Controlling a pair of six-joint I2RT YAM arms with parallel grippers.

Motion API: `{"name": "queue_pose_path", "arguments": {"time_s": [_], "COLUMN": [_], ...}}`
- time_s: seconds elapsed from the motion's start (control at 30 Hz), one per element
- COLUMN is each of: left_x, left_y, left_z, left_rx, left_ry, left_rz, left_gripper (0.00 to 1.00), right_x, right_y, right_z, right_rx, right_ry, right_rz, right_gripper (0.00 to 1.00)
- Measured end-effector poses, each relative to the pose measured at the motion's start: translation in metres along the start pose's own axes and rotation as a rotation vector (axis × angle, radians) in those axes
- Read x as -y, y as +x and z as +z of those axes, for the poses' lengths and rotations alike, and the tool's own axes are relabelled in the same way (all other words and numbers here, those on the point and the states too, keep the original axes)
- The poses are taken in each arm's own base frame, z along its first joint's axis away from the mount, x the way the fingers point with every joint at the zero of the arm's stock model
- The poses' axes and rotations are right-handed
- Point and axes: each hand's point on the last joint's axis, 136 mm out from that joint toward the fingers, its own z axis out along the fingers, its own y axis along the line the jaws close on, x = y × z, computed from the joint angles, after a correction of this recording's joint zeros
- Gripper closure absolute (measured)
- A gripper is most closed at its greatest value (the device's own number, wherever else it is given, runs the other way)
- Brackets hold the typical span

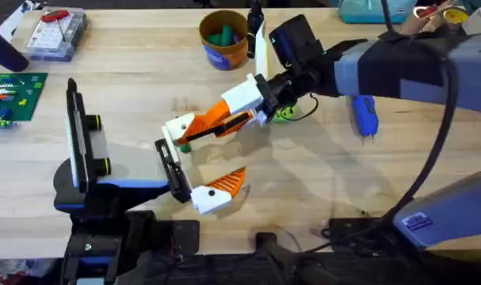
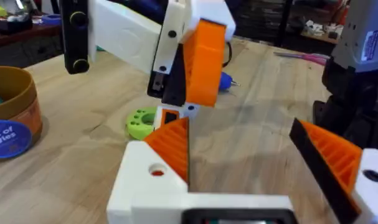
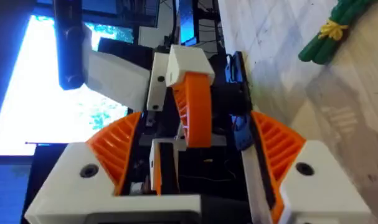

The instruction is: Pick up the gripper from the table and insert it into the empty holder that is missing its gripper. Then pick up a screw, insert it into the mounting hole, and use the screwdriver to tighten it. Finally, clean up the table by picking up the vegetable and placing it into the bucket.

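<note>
The gripper (image 1: 181, 127), a white base with an orange tip, sits at the free end of the black holder (image 1: 173, 170) on my left arm. It mirrors the fixed finger (image 1: 216, 190) there. In the left wrist view the gripper (image 2: 154, 165) and the fixed finger (image 2: 338, 162) stand apart, with nothing between them. My right gripper (image 1: 222, 119) is open around the tip of the gripper (image 3: 192, 106), with gaps on both sides. The lime-green part with holes lies just beyond it. The blue screwdriver (image 1: 364, 115) lies farther right. The yellow-orange bucket (image 1: 224, 39) stands at the back.
A clear parts box (image 1: 58, 32) and a green board (image 1: 14, 95) sit at the far left. The right arm (image 1: 406, 63) spans the back right of the table. A dark green bundle (image 3: 335, 31) lies on the wood. Bare table shows at the front right.
</note>
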Motion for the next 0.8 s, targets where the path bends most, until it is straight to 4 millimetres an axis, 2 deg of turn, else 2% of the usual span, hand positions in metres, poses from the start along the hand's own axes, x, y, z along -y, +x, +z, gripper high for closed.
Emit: {"name": "queue_pose_path", "arguments": {"time_s": [0.67,0.8], "left_x": [0.000,0.000], "left_y": [0.000,0.000], "left_z": [0.000,0.000], "left_rx": [-0.001,-0.001], "left_ry": [0.001,0.001], "left_rz": [-0.002,-0.002], "left_gripper": [0.010,0.010], "right_x": [0.001,0.010], "right_y": [-0.002,0.002], "right_z": [-0.004,-0.010], "right_rx": [0.010,0.028], "right_ry": [0.002,0.006], "right_rz": [0.011,0.047], "right_gripper": [0.007,0.007]}}
